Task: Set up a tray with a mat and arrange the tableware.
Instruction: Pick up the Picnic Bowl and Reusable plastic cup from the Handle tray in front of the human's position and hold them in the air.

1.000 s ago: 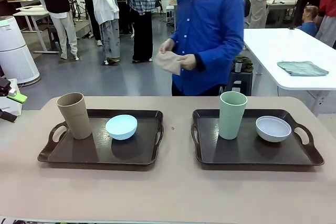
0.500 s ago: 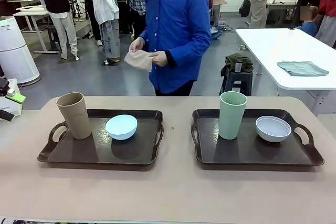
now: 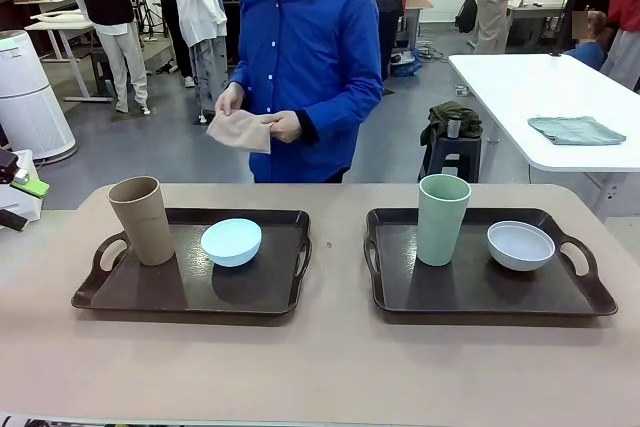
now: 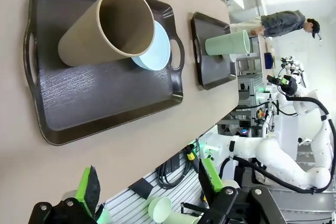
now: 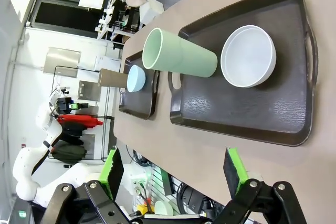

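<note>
The tabletop point(image 3: 320, 367) carries the left tray point(image 3: 180, 292) with upright tan tumbler point(image 3: 140, 219) and light blue bowl point(image 3: 231, 242), the right tray point(image 3: 470, 292) with mint tumbler point(image 3: 443, 219) and white bowl point(image 3: 520, 245); the folded mat point(image 3: 240, 131) is in the person's hands point(image 3: 285, 127) beyond the left tray, nearer my left arm; both jaws stand wide apart, empty

Beige table point(image 3: 320, 367), dark brown trays point(image 3: 190, 295), perhaps faintly wood-grained, tan tumbler point(image 3: 141, 219), light blue bowl point(image 3: 231, 242), mint green tumbler point(image 3: 443, 217), white bowl point(image 3: 520, 244), bright blue shirt point(image 3: 310, 57), tan cloth point(image 3: 240, 130).
</note>
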Available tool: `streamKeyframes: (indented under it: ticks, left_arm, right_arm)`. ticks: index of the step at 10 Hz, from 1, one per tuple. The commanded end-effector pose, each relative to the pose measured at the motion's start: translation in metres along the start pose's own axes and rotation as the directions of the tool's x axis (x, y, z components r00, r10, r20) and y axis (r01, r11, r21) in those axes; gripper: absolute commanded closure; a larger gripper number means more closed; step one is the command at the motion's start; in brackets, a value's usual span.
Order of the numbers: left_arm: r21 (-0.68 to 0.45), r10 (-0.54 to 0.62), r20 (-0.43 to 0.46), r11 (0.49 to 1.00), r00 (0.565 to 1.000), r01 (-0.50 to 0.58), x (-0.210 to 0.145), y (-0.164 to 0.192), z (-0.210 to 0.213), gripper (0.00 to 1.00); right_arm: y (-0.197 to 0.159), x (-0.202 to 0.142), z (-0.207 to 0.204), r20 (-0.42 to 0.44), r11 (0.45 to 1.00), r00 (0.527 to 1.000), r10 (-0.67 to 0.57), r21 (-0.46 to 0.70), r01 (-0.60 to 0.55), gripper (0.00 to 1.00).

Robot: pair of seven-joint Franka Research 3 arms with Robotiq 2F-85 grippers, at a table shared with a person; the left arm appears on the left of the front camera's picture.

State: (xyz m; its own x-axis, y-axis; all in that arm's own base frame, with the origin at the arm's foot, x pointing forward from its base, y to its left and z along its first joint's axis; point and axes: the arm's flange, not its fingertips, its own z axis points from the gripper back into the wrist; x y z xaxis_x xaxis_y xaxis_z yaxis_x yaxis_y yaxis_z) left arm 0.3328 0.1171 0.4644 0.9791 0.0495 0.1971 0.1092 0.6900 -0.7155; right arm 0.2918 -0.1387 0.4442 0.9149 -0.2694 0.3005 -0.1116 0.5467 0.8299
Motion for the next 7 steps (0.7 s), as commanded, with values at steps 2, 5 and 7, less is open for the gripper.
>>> streamKeyframes:
  ticks: [2,5,7]
  left_arm:
    - [-0.006,0.003,-0.005,1.0,1.0,-0.003,0.0006,0.0001,0.0002,0.0]
    - [-0.006,0.003,-0.005,1.0,1.0,-0.003,0.0006,0.0001,0.0002,0.0]
    - [-0.006,0.003,-0.005,1.0,1.0,-0.003,0.0006,0.0001,0.0002,0.0]
  right_arm:
    - [-0.0011,-0.0016,0.0023,0.001,1.0,1.0,-0.005,0.015,0.005,0.0]
    - [-0.0011,-0.0016,0.0023,0.001,1.0,1.0,-0.005,0.015,0.005,0.0]
    - [-0.0011,-0.0016,0.0023,0.001,1.0,1.0,-0.005,0.015,0.005,0.0]
